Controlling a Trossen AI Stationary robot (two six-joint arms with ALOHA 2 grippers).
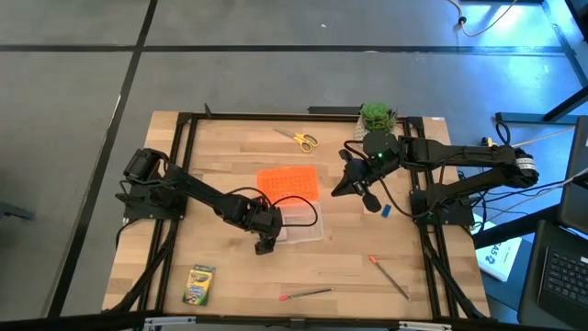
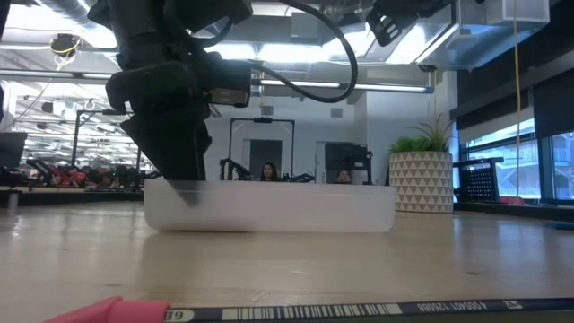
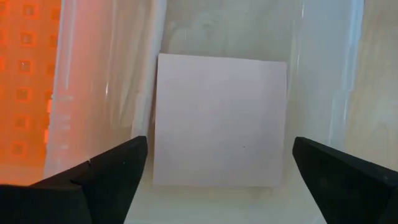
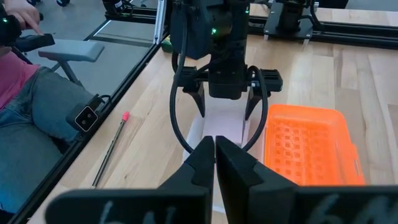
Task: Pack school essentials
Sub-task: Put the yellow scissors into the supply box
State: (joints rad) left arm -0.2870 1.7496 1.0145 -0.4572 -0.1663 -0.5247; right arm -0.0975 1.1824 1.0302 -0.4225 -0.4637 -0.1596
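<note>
1. Your pale pink square paper pad (image 3: 221, 121) lies flat inside the clear plastic case (image 3: 323, 93), edges crisp, face blank.
2. Left gripper (image 3: 221, 180) hovers right over it, fingers spread wide.
3. Right gripper (image 4: 215, 163) hangs beside the orange lid (image 1: 288, 182), fingers pressed together.

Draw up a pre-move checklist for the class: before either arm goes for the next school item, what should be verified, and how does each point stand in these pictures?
1. Pink pad lies flat inside the clear case: ok.
2. Left gripper open and free of the pad: ok; its fingers are spread to either side of it.
3. Right gripper empty and ready: ok; fingers shut with nothing between them, hovering above the table.
4. Orange lid off the case opening: ok; it lies beside it.
5. Remaining items reachable: ok; scissors, crayon box, blue piece and two pens lie unobstructed on the table.
6. Room left in the case: cannot tell.
</note>
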